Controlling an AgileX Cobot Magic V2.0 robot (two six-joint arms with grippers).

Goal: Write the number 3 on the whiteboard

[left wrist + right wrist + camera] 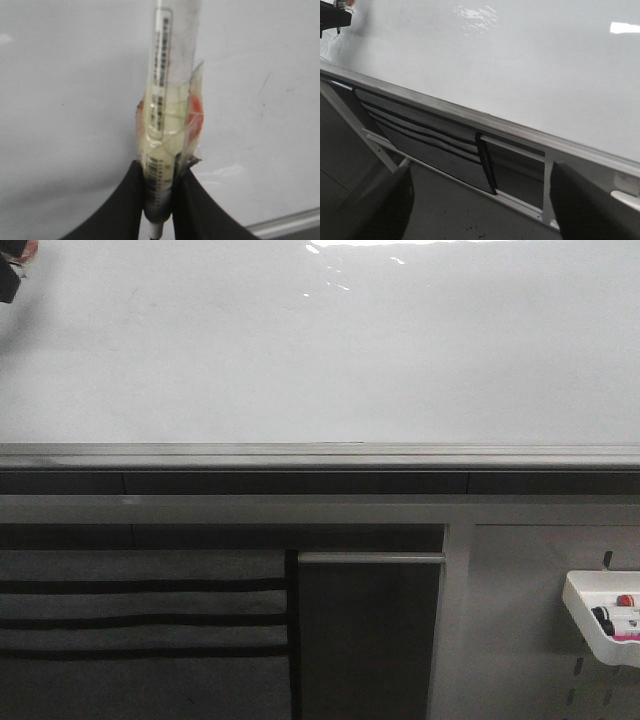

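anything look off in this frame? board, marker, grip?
One oddity: the marker in the left gripper is wrapped in crumpled clear tape or plastic with a red patch, bulging just above the fingers. The whiteboard carries only faint smudges, no digit. The right gripper is open and empty.

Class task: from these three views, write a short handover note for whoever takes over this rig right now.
Left gripper: shut on a marker wrapped in clear tape, held up in front of the whiteboard, near its upper left in the front view.
Right gripper: open, empty, low beside the grey edge rail.
Done: marker picked up.
Left: no number 3 visible on the board yet; the whole digit remains to be written.
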